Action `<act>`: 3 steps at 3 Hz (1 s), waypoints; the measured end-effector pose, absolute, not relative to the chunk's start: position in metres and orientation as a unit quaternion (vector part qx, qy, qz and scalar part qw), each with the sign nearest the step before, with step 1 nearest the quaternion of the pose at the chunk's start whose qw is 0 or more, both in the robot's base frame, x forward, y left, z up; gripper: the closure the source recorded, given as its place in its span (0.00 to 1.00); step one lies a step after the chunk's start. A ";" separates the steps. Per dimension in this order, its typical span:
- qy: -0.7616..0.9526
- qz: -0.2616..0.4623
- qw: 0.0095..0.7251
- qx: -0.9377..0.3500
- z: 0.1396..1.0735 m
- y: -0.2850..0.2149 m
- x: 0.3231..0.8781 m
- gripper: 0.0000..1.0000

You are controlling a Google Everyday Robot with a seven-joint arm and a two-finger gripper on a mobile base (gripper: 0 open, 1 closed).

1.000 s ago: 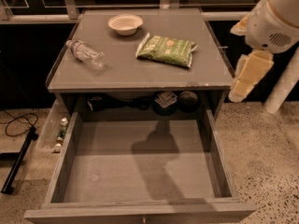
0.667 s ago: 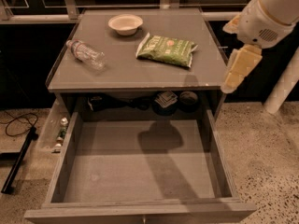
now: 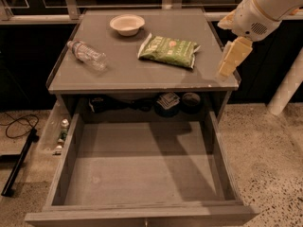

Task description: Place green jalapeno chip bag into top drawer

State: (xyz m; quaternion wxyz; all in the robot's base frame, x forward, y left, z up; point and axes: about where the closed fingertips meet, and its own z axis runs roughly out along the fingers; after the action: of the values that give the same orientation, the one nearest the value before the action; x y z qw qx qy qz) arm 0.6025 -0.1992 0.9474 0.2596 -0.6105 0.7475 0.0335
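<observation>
The green jalapeno chip bag [image 3: 169, 50] lies flat on the grey cabinet top [image 3: 137, 74], right of centre, with its white end to the left. The top drawer [image 3: 142, 169] is pulled fully out below the cabinet top and shows a bare grey bottom. My gripper [image 3: 228, 65] hangs from the white arm at the upper right, above the right edge of the cabinet top, a little to the right of the bag and apart from it. It holds nothing.
A clear plastic water bottle [image 3: 87, 55] lies on its side on the left of the cabinet top. A pale bowl [image 3: 127, 23] stands at the back. Dark objects sit in the recess behind the drawer. A cable and a rod lie on the floor at left.
My arm and gripper have moved left, from beside the cabinet's right edge to above it, closer to the chip bag. The bag, bottle and bowl have not moved.
</observation>
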 end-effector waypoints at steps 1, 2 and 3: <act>0.739 0.042 0.281 -0.611 0.945 -0.192 0.618 0.00; 0.734 0.083 0.335 -0.585 0.945 -0.176 0.651 0.00; 0.734 0.149 0.375 -0.546 0.941 -0.155 0.683 0.00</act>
State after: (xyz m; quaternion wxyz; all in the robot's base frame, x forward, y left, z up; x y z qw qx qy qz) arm 0.6831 -0.1549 0.9410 0.3749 -0.5456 0.7345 0.1491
